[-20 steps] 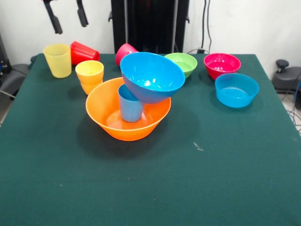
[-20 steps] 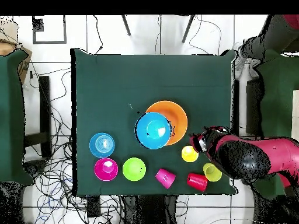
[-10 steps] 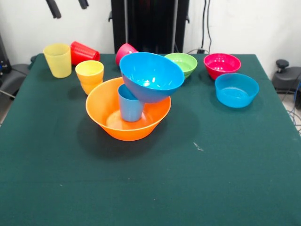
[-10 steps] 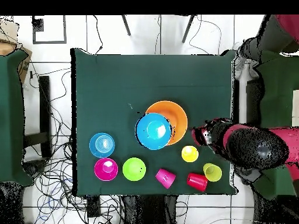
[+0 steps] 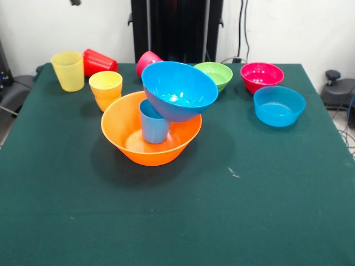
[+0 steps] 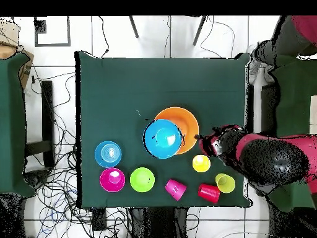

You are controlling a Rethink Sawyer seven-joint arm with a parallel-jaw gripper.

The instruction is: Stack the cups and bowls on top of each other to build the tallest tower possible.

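Note:
The tower stands mid-table: a large orange bowl (image 5: 130, 145) (image 6: 189, 124) holds an upright light blue cup (image 5: 153, 125), and a large blue bowl (image 5: 178, 90) (image 6: 162, 138) rests tilted on that cup. An orange cup (image 5: 105, 88) (image 6: 200, 163) and a yellow cup (image 5: 67, 70) (image 6: 225, 183) stand upright. A red cup (image 5: 100, 61) (image 6: 208, 193) and a pink cup (image 5: 147, 60) (image 6: 175, 188) lie on their sides. A green bowl (image 5: 214, 73), a magenta bowl (image 5: 261, 76) and a small blue bowl (image 5: 279, 105) stand apart. My gripper (image 5: 75, 1) (image 6: 211, 144) is high above the yellow and orange cups, holding nothing that I can see.
In the overhead view the small blue bowl (image 6: 108, 154), magenta bowl (image 6: 112, 179) and green bowl (image 6: 142, 179) sit at the table's lower left. My red arm (image 6: 272, 160) reaches in over the table edge. A white speck (image 5: 233, 173) lies on the green cloth.
My gripper has risen until only a tip shows at the top edge of the front view. The cups and bowls have not moved.

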